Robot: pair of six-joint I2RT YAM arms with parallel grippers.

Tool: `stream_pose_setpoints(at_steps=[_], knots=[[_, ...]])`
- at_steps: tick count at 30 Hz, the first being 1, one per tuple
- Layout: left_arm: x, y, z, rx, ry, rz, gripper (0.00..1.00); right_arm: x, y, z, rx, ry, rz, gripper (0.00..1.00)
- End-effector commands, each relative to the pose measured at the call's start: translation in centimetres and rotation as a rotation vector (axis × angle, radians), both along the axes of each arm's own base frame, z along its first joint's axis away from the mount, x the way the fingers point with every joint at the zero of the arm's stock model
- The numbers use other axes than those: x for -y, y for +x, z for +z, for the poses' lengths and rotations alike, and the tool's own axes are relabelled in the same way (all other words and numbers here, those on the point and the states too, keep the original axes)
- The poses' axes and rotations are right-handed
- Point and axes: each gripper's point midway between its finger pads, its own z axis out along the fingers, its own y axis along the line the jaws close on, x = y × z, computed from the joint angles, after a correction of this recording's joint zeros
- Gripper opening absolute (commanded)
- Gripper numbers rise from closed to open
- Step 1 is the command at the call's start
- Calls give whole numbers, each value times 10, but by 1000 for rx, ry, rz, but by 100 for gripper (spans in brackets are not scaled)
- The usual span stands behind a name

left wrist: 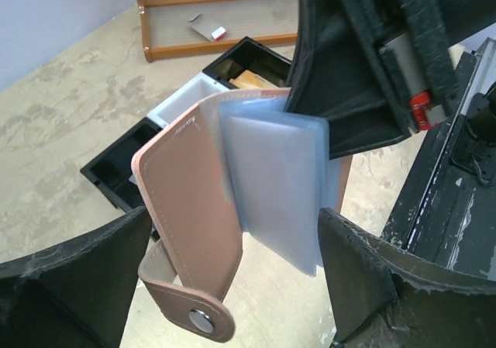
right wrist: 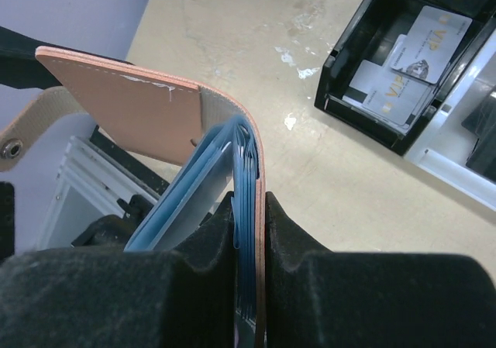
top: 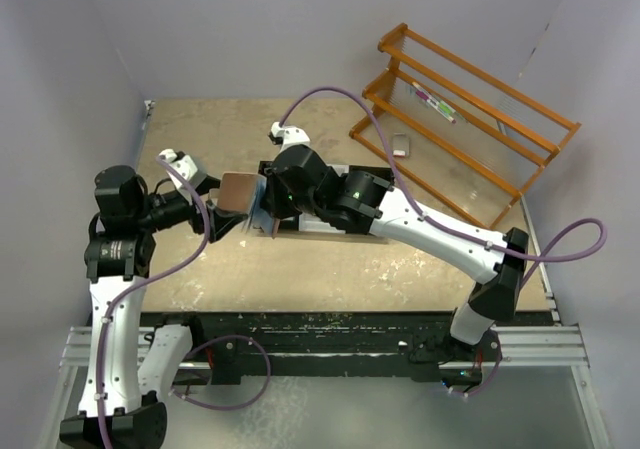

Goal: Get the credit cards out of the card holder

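The reddish-brown card holder (top: 238, 190) hangs open in the air between the two arms. My right gripper (right wrist: 249, 205) is shut on one cover (right wrist: 260, 232) together with a stack of light blue sleeves (right wrist: 246, 177). The other cover (left wrist: 194, 201) and its snap strap (left wrist: 203, 318) hang down between the fingers of my left gripper (left wrist: 232, 286), which stands open and touches nothing. More blue sleeves (left wrist: 271, 185) fan out beside that cover. Two pale credit cards (right wrist: 387, 96) lie in a black tray compartment (right wrist: 349, 61). Whether any cards sit in the sleeves is hidden.
A compartment tray (left wrist: 116, 170) lies on the table under the right arm, with a white bin (left wrist: 182, 104) and a black bin holding tan-yellow pieces (left wrist: 249, 78). An orange wooden rack (top: 470, 119) stands at the back right, with a small white object (top: 400, 146) by it.
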Motion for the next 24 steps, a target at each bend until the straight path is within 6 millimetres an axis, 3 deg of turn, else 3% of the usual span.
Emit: stream_pose_setpoints(at_steps=[1,4,7,10,15,17,22,24], knots=[[-3,9,-4,24,18,24,88,3,2,47,88,73,-23,0],[0,12,-3,-80,-56,39,83,4,2,47,95,61,-38,0],[19,-15,6,-162,-150,-108,94,6,5,43,92,35,-67,0],[26,-33,11,-85,-139,-180,99,3,6,41,90,23,-82,0],[25,-30,-7,-73,-86,-172,96,-8,4,39,94,-4,-78,0],[20,-18,-13,-75,-60,-118,88,-12,1,41,101,-3,-67,0],[0,15,-11,-24,4,63,47,-6,-4,41,114,11,-54,0],[-8,23,-9,-14,15,127,38,-3,-7,45,124,33,-37,0]])
